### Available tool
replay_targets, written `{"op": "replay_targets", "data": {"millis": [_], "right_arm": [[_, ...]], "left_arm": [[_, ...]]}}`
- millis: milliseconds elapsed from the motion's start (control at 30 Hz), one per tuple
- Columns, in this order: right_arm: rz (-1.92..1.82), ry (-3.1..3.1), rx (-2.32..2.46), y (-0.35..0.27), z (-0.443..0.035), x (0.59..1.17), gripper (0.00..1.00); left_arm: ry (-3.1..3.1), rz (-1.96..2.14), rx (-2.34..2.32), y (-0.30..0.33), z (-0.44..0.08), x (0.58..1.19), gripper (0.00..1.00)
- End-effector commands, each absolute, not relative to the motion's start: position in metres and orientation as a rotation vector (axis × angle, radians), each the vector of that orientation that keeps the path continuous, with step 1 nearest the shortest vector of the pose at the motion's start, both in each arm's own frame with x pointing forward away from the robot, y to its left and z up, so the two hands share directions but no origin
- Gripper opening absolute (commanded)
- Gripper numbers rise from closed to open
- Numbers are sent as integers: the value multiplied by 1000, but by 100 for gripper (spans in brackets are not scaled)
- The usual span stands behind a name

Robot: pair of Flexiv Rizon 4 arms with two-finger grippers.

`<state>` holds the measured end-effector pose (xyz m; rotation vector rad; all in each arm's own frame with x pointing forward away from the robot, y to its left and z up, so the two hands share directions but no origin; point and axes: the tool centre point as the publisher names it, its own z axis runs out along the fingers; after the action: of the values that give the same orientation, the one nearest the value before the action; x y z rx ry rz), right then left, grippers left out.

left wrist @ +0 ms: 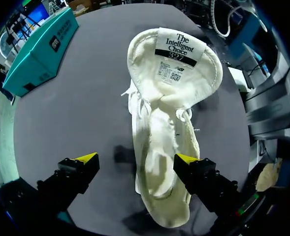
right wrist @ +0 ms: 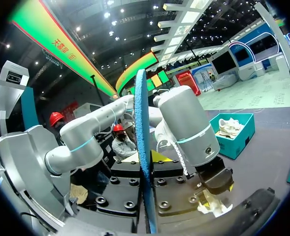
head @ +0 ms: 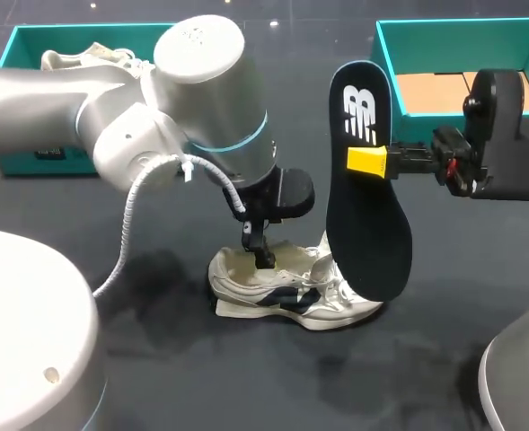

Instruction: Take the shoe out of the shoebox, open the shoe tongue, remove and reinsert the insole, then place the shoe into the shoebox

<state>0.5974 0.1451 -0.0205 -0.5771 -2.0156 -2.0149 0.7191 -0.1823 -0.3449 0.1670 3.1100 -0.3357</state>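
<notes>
A dark table [head: 201, 377] carries a white shoe [head: 291, 287] on its sole near the middle, with bare surface on every side of it. A teal shoebox [head: 385, 63] stands open at the far right corner, well apart from the shoe. A second teal box [head: 22, 45] at the far left corner holds another white shoe [head: 75, 58].

The left arm comes in from the left edge and bends down over the shoe's heel end. Its left gripper [head: 262, 251] points straight down. The left wrist view shows what the head view hides. There the left gripper [left wrist: 136, 158] has its fingers spread wide. One yellow tip is clear of the shoe [left wrist: 154, 128], the other is at its side. Ahead of the gripper, the tongue is folded open with its label showing.

The right arm reaches in level from the right edge. The right gripper [head: 372, 162] is clamped on a dark insole [head: 367, 215], held upright over the shoe's toe end. Whether its lower end touches the shoe cannot be told. In the right wrist view the insole [right wrist: 141, 123] stands edge-on in the right gripper [right wrist: 145, 167].
</notes>
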Motion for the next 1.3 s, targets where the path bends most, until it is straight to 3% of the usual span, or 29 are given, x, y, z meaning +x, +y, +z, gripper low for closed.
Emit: {"op": "replay_targets", "data": {"millis": [33,233,267,400,833,933,1033,1300], "right_arm": [[-2024,-2016,-592,143,-22,589,0],[-2024,-2016,-592,143,-22,589,0],[-2024,-2016,-592,143,-22,589,0],[-2024,-2016,-592,143,-22,589,0],[-2024,-2016,-592,143,-22,589,0],[-2024,-2016,-592,143,-22,589,0],[-2024,-2016,-592,143,-22,589,0],[-2024,-2016,-592,143,-22,589,0]], "left_arm": [[3120,-305,151,-195,-359,725,100],[3137,-280,143,-198,-370,724,86],[3138,-277,141,-197,-372,723,74],[3153,-265,142,-197,-377,720,61],[3174,-234,139,-197,-388,713,36],[3180,-221,143,-198,-391,712,25],[3185,-211,147,-198,-393,712,0],[3192,-222,171,-196,-389,711,0]]}}
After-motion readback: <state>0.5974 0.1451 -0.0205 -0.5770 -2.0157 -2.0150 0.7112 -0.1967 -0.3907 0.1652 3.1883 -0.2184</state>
